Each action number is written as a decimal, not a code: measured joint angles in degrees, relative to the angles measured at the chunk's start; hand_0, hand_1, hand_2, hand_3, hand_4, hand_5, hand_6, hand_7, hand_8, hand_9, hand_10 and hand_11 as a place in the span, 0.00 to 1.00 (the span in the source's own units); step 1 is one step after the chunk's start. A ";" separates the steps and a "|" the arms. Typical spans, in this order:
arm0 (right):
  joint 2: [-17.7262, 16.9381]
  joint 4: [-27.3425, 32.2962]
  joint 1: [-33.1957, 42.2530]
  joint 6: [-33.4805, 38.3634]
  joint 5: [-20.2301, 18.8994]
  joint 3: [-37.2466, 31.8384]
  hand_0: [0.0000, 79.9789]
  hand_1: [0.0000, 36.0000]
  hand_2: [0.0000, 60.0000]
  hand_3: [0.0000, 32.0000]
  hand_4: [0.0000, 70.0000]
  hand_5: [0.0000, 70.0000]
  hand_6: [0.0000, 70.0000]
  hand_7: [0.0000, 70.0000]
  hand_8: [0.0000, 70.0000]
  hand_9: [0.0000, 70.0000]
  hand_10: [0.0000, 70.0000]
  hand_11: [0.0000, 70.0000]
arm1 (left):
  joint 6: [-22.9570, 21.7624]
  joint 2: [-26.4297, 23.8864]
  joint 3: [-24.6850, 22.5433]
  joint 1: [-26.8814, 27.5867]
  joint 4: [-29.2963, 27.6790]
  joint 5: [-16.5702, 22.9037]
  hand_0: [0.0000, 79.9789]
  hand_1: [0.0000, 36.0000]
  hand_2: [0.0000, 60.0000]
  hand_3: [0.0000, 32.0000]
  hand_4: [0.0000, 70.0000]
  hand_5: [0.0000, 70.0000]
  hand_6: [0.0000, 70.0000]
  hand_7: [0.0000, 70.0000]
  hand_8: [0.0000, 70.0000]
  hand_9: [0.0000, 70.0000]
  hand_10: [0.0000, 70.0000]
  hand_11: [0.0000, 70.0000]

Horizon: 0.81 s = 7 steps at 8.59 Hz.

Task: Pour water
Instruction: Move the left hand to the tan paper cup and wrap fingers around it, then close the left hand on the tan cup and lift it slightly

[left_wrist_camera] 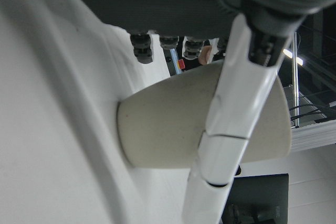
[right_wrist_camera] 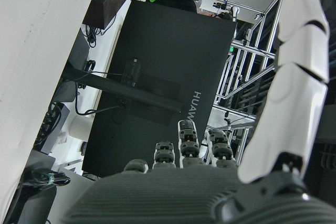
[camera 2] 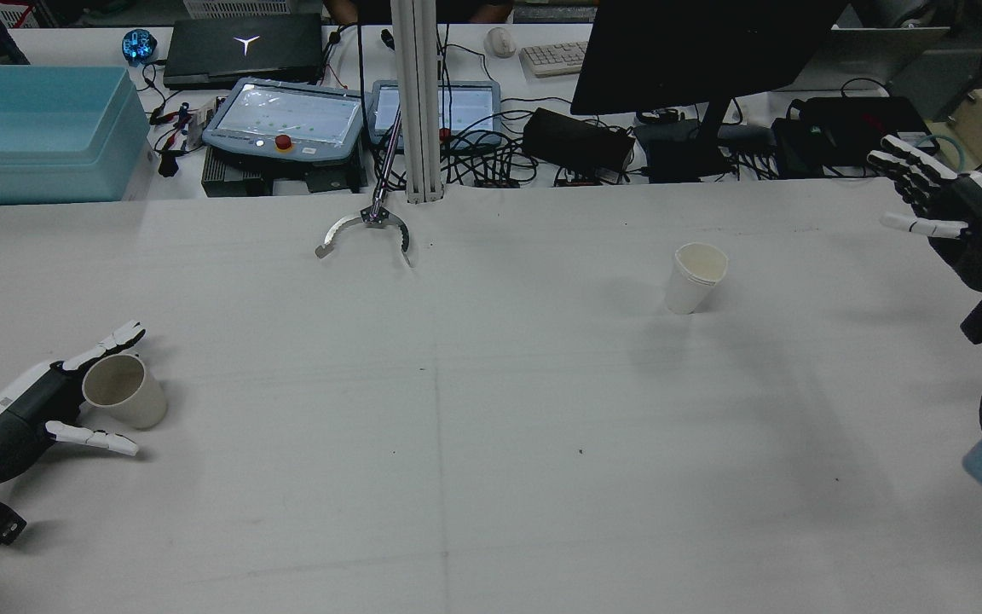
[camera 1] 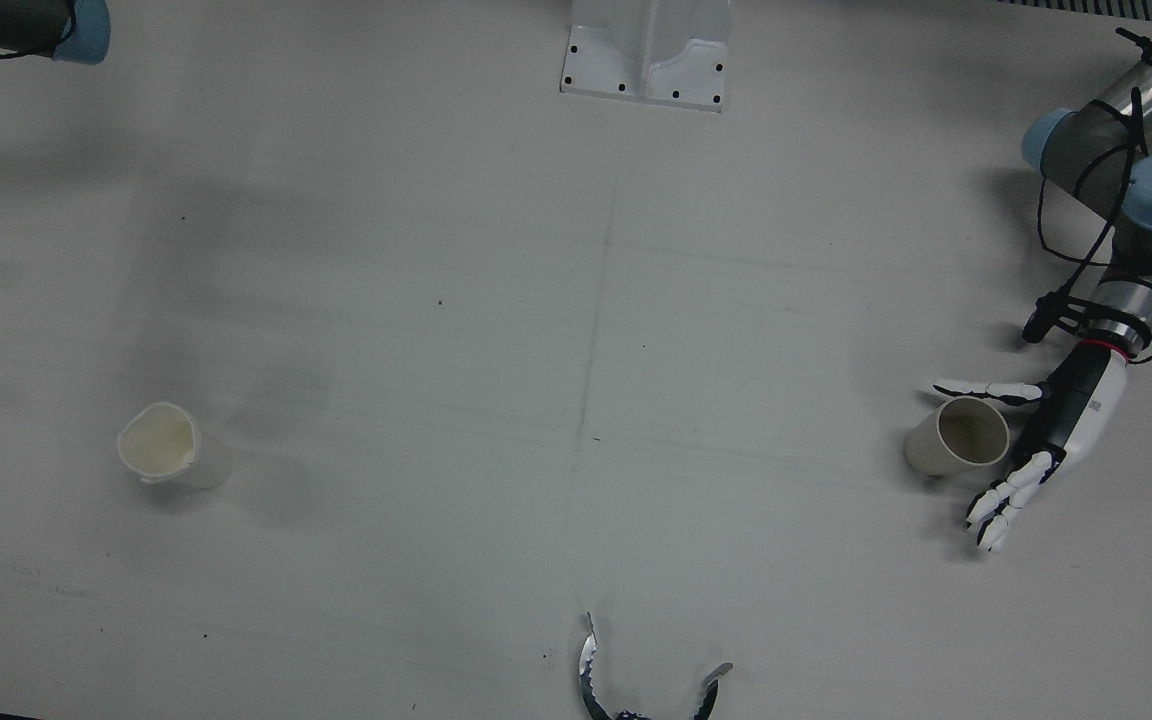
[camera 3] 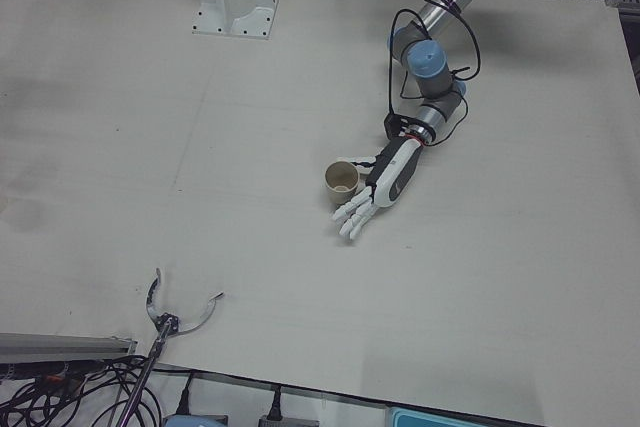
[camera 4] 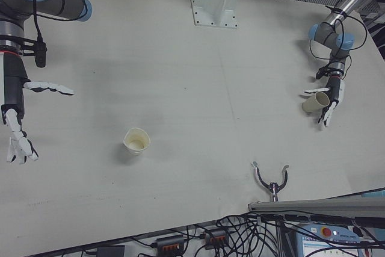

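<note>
Paper cup (camera 2: 124, 391) upright between spread fingers of left hand (camera 2: 18, 419), well in from desk (camera 2: 491, 443) edge, not clasped. Second cup (camera 2: 694, 277) upright, open room around. Right hand (camera 2: 960, 217) raised, open, empty.

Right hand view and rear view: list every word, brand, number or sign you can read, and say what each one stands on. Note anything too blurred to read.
"HUAWEI": on the back of the black monitor, right hand view.
A pale Y-shaped logo, no letters: on the lid of the black laptop, rear view.
Screens of the two teach pendants: too small to read.
Keyboard keys: too small to read.
Nothing legible on the cups or hands.
</note>
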 measured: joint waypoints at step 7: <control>0.00 0.00 -0.05 0.04 0.00 0.00 0.63 0.49 0.23 0.06 0.08 0.11 0.21 0.23 0.12 0.10 0.00 0.00 | -0.28 -0.32 -1.01 -0.01 2.48 0.06 1.00 1.00 0.97 0.00 0.79 1.00 0.03 0.07 0.07 0.00 0.09 0.18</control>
